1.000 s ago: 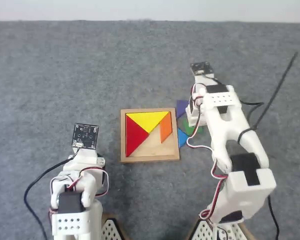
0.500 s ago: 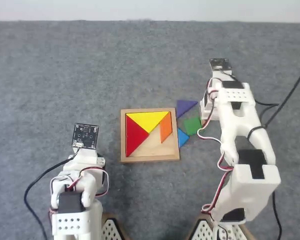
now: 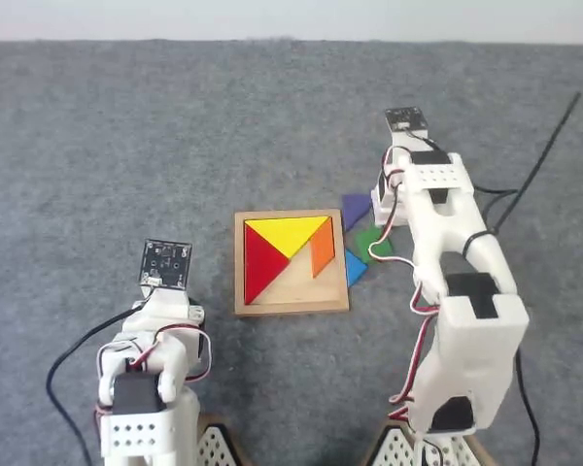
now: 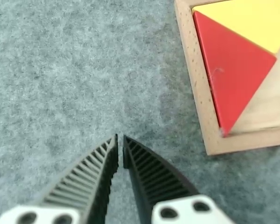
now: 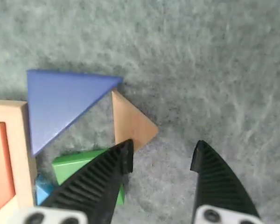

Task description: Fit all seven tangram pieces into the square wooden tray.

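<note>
Tan triangle (image 5: pixel 130 123) lies just beyond right gripper (image 5: pixel 164 145) — jaws wide apart.

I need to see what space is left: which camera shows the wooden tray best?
The high view: the whole wooden tray shows, bare floor included. The left wrist view catches one corner, the right wrist view a strip of rim.

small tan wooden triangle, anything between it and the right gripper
Nothing visible does. The open right gripper is right beside the small tan wooden triangle; the purple wooden triangle and green wooden piece lie on its other side, toward the wooden tray.
</note>
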